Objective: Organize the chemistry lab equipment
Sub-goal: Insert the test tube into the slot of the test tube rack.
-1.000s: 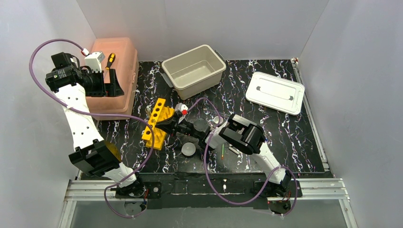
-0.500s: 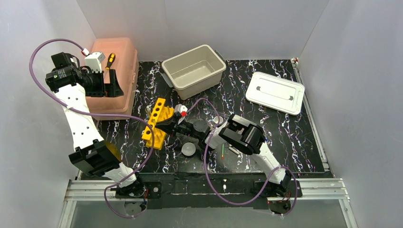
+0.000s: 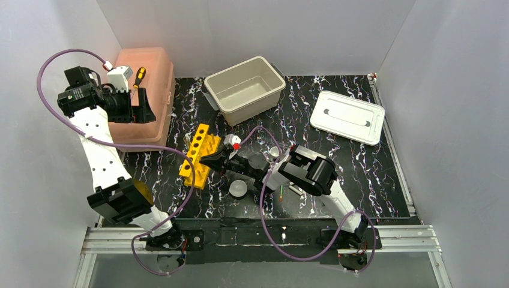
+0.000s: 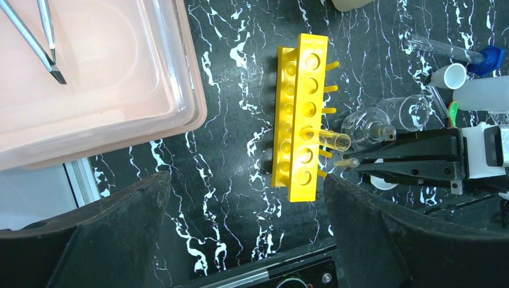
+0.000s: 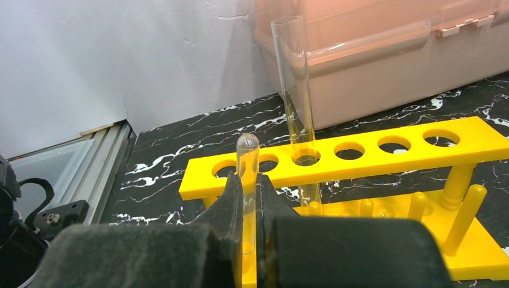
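The yellow slotted tube rack [image 3: 200, 155] stands mid-table with one tall glass tube [image 5: 298, 90] upright in a hole. My right gripper [image 5: 248, 180] is shut on a small glass tube [image 5: 247, 153], rounded end up, just beside the rack's near end [image 4: 300, 114]. Behind that gripper lie a clear flask [image 4: 366, 126], another glass vessel [image 4: 408, 111] and the white squeeze bottle [image 4: 483, 96]. The white bowl [image 3: 238, 188] and green spoon [image 3: 281, 192] sit nearer the front. My left gripper [image 3: 144, 111] hangs open and empty above the pink box's edge.
The pink box [image 3: 147, 96] at the back left holds a screwdriver [image 3: 139, 77]. A beige bin [image 3: 244, 90] stands at the back centre, and its white lid [image 3: 348, 117] lies at the back right. Grey walls enclose the black marbled table.
My right arm has shifted slightly to the right and toward the front, still gripping the small tube. The left arm has not moved.
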Controlling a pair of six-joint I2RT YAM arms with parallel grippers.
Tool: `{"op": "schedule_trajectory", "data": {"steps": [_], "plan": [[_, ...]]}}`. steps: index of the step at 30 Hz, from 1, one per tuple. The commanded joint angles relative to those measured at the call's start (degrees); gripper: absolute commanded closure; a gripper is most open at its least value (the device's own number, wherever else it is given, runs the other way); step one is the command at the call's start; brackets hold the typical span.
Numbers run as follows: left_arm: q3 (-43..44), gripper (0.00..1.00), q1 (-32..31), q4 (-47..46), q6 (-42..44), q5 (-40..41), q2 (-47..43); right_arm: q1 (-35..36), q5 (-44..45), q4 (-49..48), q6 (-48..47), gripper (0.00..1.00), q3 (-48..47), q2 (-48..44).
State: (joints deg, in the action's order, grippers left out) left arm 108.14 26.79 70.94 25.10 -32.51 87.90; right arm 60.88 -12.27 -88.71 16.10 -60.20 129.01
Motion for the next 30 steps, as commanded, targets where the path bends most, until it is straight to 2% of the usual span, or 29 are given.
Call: {"op": "schedule_trajectory", "data": {"steps": [1, 7, 14, 25, 30], "plan": [[-0.5, 0.01, 0.0, 1.0, 0.4, -0.4, -2.6, 0.4, 1.1, -12.8, -0.9, 0.99, -0.2, -1.2], [-1.5, 0.01, 0.1, 1.0, 0.5, -0.6, -3.1, 0.4, 1.2, -8.9, -3.8, 0.99, -4.0, -2.9], [-3.3, 0.01, 0.0, 2.0, 2.1, -1.1, -3.4, 0.9, 0.3, -4.1, -5.7, 0.99, -3.2, -8.9], [-4.0, 0.01, 0.0, 1.7, 2.1, -1.7, -3.5, 1.3, -4.2, -3.4, 0.3, 0.99, 9.2, -13.4], [-4.1, 0.01, 0.1, 1.4, 2.0, -1.5, -3.4, 1.2, -2.4, -0.1, -1.5, 0.99, 15.0, -16.1]]}}
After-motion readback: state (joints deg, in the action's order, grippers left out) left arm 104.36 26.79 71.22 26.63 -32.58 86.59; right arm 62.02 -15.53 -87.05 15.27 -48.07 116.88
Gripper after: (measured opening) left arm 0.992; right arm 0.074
